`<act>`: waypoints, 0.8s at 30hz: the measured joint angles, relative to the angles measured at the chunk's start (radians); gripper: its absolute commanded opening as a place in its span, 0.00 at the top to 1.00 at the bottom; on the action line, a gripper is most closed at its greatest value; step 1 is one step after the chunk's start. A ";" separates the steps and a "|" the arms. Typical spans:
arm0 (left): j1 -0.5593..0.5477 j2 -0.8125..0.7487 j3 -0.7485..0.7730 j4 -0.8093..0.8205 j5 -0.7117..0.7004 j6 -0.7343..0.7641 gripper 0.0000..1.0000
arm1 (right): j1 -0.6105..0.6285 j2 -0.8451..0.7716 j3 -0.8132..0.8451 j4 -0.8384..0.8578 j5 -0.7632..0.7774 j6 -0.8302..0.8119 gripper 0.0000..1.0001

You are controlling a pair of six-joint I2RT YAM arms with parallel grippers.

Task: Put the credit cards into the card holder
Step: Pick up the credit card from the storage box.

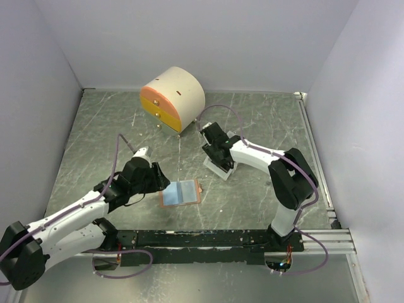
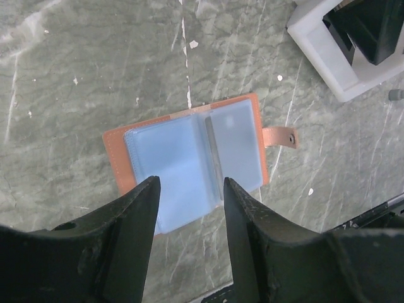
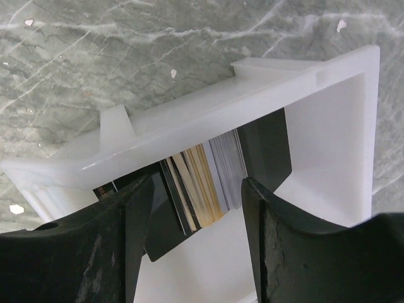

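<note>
The card holder (image 1: pixel 181 192) lies open on the table, salmon-pink outside with light blue sleeves (image 2: pixel 183 151) and a snap tab to its right. My left gripper (image 2: pixel 189 192) hovers open over its near edge with nothing between the fingers; in the top view the left gripper (image 1: pixel 160 180) sits just left of the holder. The credit cards (image 3: pixel 208 173), black, gold and whitish, stand on edge as a stack inside a white tray (image 3: pixel 252 95). My right gripper (image 3: pixel 197 189) is open, its fingers straddling that stack, and reaches into the tray (image 1: pixel 222 170).
A round cream cabinet (image 1: pixel 172 99) with orange-yellow drawers stands at the back. The white tray (image 2: pixel 322 53) lies right of and beyond the holder. Walls close in the table on three sides; a black rail (image 1: pixel 208 238) runs along the near edge.
</note>
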 measured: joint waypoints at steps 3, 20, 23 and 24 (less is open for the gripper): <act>0.000 0.043 -0.001 0.032 0.005 0.014 0.44 | -0.021 0.003 0.014 -0.016 -0.052 -0.043 0.40; 0.000 0.158 -0.003 0.212 0.037 0.045 0.45 | -0.024 0.008 -0.043 0.113 0.143 -0.145 0.56; 0.000 0.174 -0.005 0.224 0.046 0.042 0.45 | -0.024 0.009 -0.048 0.142 0.170 -0.164 0.59; 0.000 0.178 -0.005 0.225 0.047 0.042 0.45 | -0.024 0.009 -0.048 0.147 0.179 -0.168 0.60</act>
